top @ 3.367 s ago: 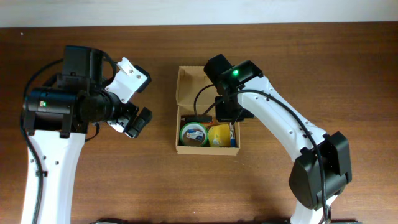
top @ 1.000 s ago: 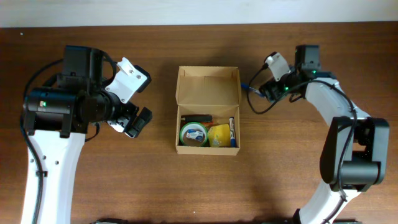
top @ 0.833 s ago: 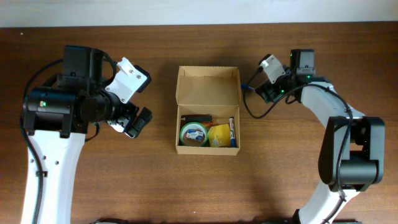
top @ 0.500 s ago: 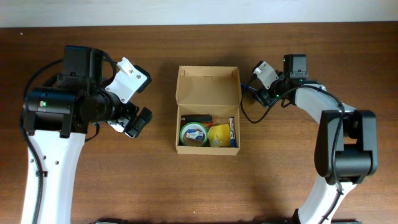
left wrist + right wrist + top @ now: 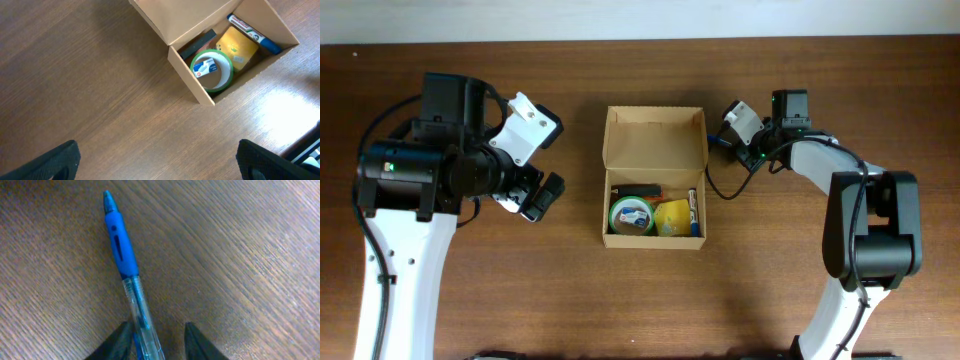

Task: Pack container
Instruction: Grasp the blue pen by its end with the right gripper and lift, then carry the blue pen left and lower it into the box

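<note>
The right gripper point(image 5: 157, 335) has its jaws parted astride a blue pen point(image 5: 121, 250) lying on the wooden table point(image 5: 240, 255), near the container point(image 5: 655, 140). That box sits open mid-table, holding a green tape roll point(image 5: 212, 70) and a marker point(image 5: 250, 32). Farther off, the left gripper point(image 5: 162, 160) hangs spread wide.

The left arm point(image 5: 400, 240) reaches up the left side, wrist bent toward the centre; the left gripper point(image 5: 534, 193) hangs with fingers spread wide. The right arm point(image 5: 860, 230) folds back on the right — the right gripper point(image 5: 724, 141) points left at the far side, fingers parted narrowly.
</note>
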Motion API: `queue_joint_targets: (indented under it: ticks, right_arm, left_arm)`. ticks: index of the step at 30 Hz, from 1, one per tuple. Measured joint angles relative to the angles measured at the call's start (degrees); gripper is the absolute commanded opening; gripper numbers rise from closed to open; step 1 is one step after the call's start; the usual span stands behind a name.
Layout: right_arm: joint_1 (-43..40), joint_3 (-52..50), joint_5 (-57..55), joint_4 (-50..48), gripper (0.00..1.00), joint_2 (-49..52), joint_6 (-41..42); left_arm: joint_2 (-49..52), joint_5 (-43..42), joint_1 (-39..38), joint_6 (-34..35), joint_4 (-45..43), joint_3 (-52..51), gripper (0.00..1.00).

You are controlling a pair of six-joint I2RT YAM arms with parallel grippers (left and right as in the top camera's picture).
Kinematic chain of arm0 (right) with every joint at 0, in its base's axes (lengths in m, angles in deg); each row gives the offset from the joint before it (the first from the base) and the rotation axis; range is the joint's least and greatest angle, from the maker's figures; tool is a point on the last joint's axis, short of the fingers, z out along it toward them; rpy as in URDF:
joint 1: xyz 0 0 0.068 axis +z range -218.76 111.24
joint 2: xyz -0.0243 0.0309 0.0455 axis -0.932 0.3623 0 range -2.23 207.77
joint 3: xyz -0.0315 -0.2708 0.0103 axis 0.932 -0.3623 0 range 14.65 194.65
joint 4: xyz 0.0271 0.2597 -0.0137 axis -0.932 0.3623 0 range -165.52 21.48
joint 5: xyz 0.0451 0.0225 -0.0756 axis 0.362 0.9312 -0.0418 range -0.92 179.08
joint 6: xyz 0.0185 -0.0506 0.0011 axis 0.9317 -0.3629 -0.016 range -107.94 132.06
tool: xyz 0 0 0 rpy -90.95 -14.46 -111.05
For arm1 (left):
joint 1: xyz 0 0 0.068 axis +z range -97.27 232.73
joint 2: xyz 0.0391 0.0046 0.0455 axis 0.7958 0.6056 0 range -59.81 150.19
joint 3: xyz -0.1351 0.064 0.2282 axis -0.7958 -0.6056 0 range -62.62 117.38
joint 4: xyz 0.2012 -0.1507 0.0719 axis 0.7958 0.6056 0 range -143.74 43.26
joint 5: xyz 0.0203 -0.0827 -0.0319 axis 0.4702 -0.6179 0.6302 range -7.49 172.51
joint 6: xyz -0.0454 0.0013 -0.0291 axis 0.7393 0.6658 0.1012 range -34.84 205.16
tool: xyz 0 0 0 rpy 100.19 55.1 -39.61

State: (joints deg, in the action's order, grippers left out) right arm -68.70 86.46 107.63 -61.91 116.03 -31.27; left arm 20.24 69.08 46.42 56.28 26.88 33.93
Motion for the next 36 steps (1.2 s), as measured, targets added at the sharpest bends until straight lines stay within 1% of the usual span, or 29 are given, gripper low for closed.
queue_joint_targets:
  ticks: [1, 3, 5, 6, 14, 24, 32, 36]
  right_arm:
    - [0.0, 0.0, 0.0, 0.0, 0.25, 0.0, -0.1]
    - [0.0, 0.0, 0.0, 0.0, 0.17, 0.1, -0.2]
    - [0.0, 0.0, 0.0, 0.0, 0.05, 0.1, 0.0]
    - [0.0, 0.0, 0.0, 0.0, 0.04, 0.1, -0.2]
    - [0.0, 0.1, 0.5, -0.4, 0.04, 0.0, 0.3]
    - [0.0, -0.1, 0.4, 0.8, 0.04, -2.1, 7.3]
    - [0.0, -0.2, 1.5, 1.9, 0.04, -16.0, 8.9]
    - [0.0, -0.2, 5.0, 6.5, 0.04, -23.5, 9.0]
  left_arm:
    - [0.0, 0.0, 0.0, 0.0, 0.0, 0.0, 1.0]
    - [0.0, 0.0, 0.0, 0.0, 0.0, 0.0, 1.0]
    - [0.0, 0.0, 0.0, 0.0, 0.0, 0.0, 1.0]
    - [0.0, 0.0, 0.0, 0.0, 0.0, 0.0, 1.0]
    - [0.0, 0.0, 0.0, 0.0, 0.0, 0.0, 0.99]
    - [0.0, 0.0, 0.0, 0.0, 0.0, 0.0, 1.0]
    - [0.0, 0.0, 0.0, 0.0, 0.0, 0.0, 1.0]
    - [0.0, 0.0, 0.0, 0.0, 0.0, 0.0, 1.0]
